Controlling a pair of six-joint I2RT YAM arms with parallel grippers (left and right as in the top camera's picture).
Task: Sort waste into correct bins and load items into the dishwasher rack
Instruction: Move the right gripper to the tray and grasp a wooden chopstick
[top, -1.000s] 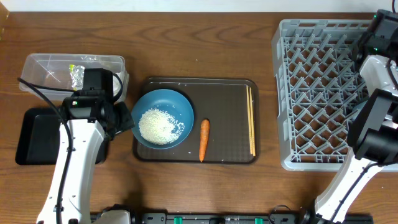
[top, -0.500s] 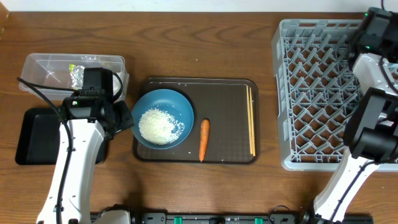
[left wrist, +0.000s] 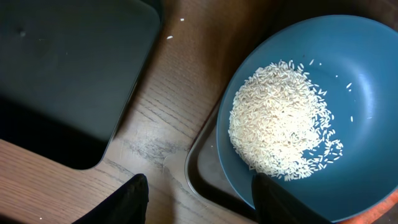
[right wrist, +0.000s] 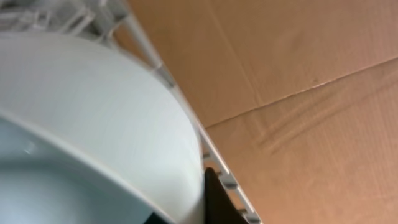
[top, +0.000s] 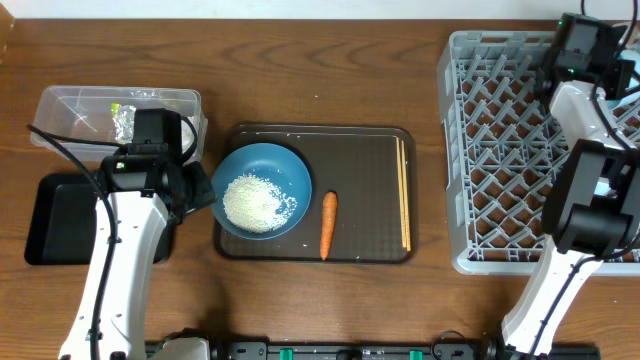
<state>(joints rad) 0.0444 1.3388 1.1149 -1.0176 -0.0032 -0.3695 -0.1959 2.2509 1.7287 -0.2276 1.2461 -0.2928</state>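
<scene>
Left pincer: jaws about half open, holding nothing, hovering well above the table, just left of the dark-blue bowl. One finger is beside the bowl's left rim, high above it, the other over bare worktop. Only the wrist view shows this; overhead, the arm covers the fingers.

The bowl sits upright at the left end of the brown serving tray, with the rice heap inside. The black tray is just left of the pincer.

Carrot and chopsticks: long axes front-to-back, parallel.

Right pincer: closed, at the far right corner of the rack. The wrist view shows one dark finger against a light-blue bowl; cannot tell whether the bowl is pinched.
</scene>
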